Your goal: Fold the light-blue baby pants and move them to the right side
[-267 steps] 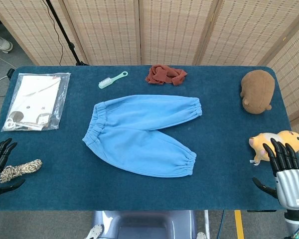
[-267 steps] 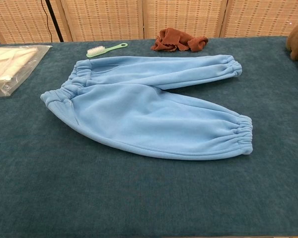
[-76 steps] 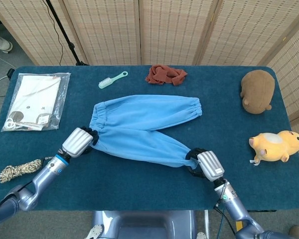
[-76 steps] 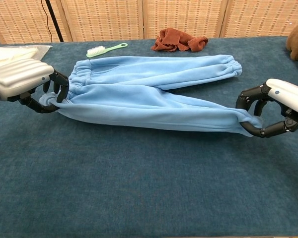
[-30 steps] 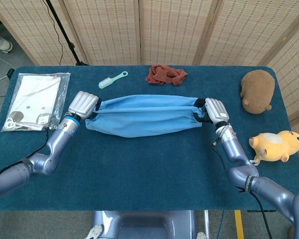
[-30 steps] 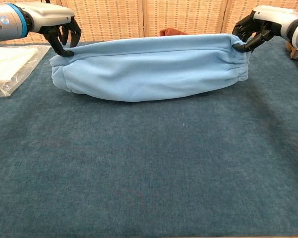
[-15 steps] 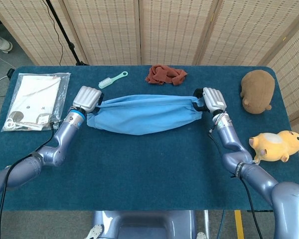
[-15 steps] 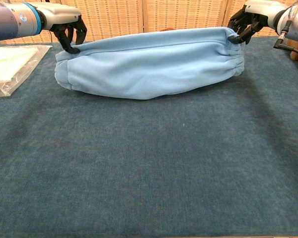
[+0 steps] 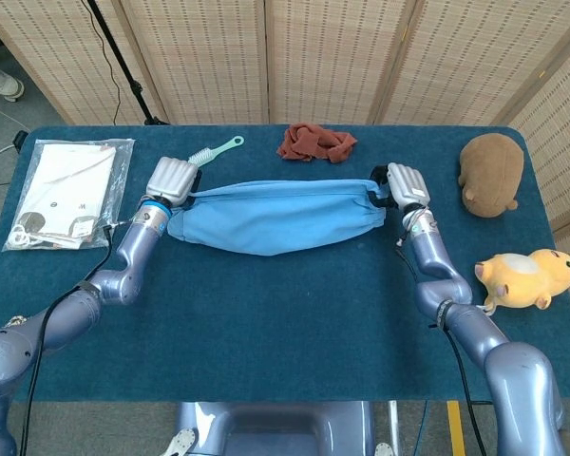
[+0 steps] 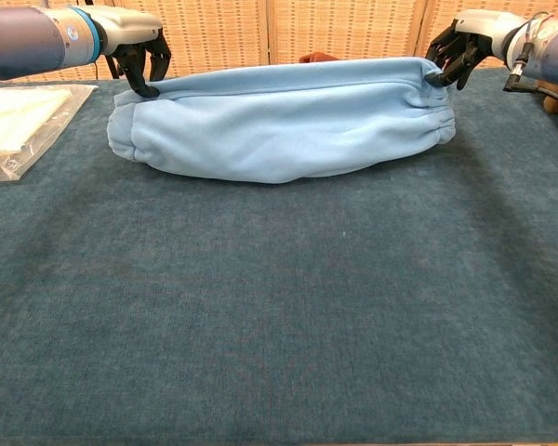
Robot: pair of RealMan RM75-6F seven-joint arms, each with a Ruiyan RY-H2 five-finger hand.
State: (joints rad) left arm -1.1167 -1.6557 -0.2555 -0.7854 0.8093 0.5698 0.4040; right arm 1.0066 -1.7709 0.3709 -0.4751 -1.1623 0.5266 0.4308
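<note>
Since the opening frames, both hands have come up from the near table edge, and the light-blue fleece baby pants (image 9: 277,217) now hang as one doubled lengthwise band instead of lying spread with legs apart. Left hand (image 9: 172,179) grips the band's left end; right hand (image 9: 406,186) grips the right end at the gathered cuffs. In the chest view the left hand (image 10: 135,42) and right hand (image 10: 458,42) each show dark fingers closed on the upper edge of the pants (image 10: 279,116), whose lower fold sags onto the dark teal cloth-covered table (image 9: 266,323).

Surroundings: a mint-green small brush (image 9: 215,152) lies just behind the left hand. A crumpled rust-brown cloth (image 9: 314,142) sits behind the band's middle. A clear plastic bag of white papers (image 9: 68,190) lies at the far left. On the right side, a brown plush animal (image 9: 491,174) and a yellow-orange plush hamster (image 9: 525,276) occupy the table near its edge, the brown one close beside the right hand.
</note>
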